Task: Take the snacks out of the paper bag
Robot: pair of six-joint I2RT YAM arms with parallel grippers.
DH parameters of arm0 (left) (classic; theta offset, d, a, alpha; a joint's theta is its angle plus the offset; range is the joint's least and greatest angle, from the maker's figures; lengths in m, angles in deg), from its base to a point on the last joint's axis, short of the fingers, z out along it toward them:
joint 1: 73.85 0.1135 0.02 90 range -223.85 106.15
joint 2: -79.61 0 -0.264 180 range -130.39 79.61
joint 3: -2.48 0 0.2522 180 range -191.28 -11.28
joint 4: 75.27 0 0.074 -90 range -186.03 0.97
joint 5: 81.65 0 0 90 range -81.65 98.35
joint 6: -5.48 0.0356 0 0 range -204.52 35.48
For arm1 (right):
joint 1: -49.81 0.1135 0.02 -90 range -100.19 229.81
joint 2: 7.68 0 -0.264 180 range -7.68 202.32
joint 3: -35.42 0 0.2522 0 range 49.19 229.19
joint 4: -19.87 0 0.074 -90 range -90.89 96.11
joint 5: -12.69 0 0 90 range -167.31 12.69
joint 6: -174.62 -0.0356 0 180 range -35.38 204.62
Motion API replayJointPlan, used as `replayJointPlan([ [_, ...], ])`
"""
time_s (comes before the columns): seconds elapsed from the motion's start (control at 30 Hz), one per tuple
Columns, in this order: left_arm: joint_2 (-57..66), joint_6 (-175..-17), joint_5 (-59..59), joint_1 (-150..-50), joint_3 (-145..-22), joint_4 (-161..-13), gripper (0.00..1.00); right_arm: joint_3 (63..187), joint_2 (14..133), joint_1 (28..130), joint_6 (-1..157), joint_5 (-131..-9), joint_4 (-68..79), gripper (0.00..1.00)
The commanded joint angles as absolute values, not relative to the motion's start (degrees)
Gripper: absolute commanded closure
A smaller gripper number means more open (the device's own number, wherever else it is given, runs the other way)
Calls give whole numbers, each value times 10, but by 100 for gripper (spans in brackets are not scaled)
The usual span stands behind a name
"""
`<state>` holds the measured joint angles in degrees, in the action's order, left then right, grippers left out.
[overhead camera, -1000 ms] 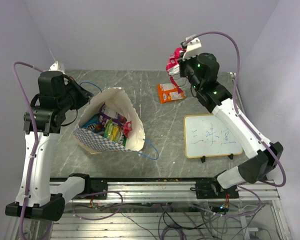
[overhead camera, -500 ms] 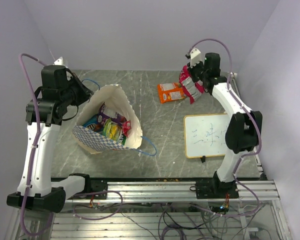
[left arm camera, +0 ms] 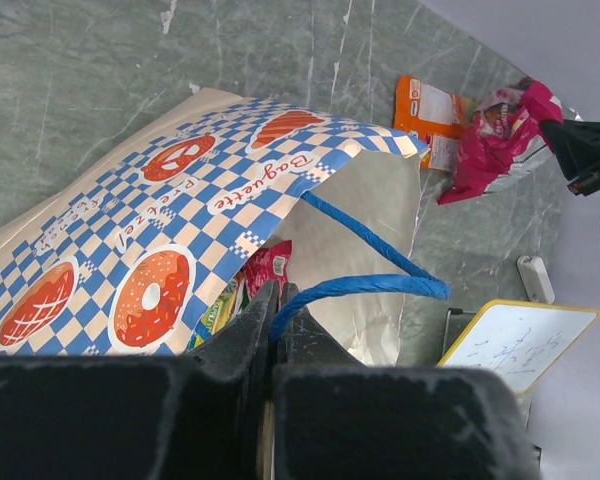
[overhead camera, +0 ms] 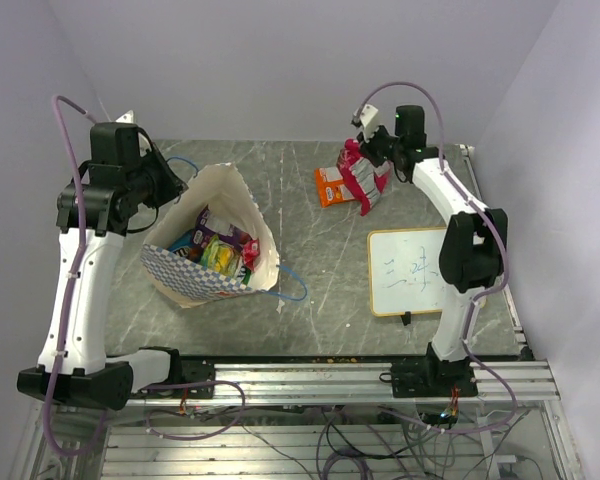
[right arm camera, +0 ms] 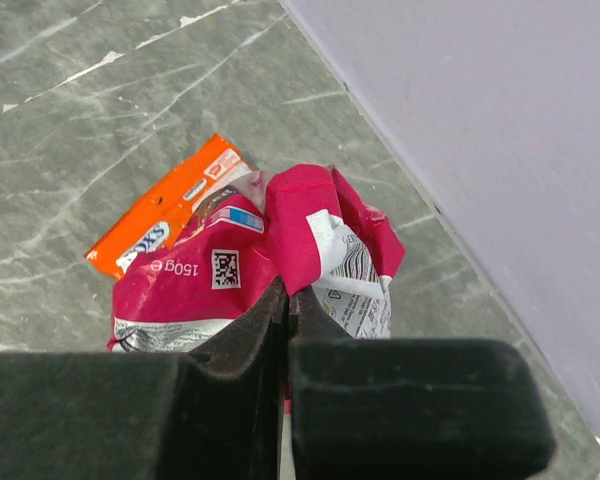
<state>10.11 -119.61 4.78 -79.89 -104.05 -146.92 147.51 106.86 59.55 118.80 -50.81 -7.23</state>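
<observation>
Quick progress check on my end: my right tool is clamped shut on a pink-red packet, holding it at the far right of the table, right next to an orange packet that's already lying flat out there. From the wrist view the pink one overlaps the orange one's edge, but I can't tell if it's actually resting on the table or hanging just above it. My left tool is pinched together on the blue string handle of the paper bag, which lies tilted on the left side with its mouth open. So I'd say one snack is out and a second is nearly there. Plenty left though: the rest of the snacks are bunched inside the bag, purple, blue, green-yellow and a red one as far as I can see. Early days, basically. The writing board sits near the right front, well clear of the packets.
</observation>
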Motion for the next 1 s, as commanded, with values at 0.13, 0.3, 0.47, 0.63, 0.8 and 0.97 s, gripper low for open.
replayJointPlan([
  [0.13, 82, -1176, 61, -799, -1071, -1486, 93, 1567, 1182, 634, 1191, -567, -30, 100],
  [0.3, 68, -1170, 63, -799, -1084, -1502, 93, 1590, 1236, 658, 1147, -585, -4, 92],
  [0.47, 60, -1163, 74, -799, -1098, -1522, 93, 1564, 1270, 678, 996, -602, 62, 75],
  [0.63, 62, -1163, 76, -800, -1100, -1528, 93, 1569, 1307, 688, 902, -673, 84, 65],
  [0.8, 77, -1164, 70, -799, -1082, -1515, 93, 1543, 1309, 679, 855, -663, 115, 55],
  [0.97, 95, -1167, 50, -799, -1067, -1498, 93, 1584, 1288, 682, 785, -651, 55, 48],
])
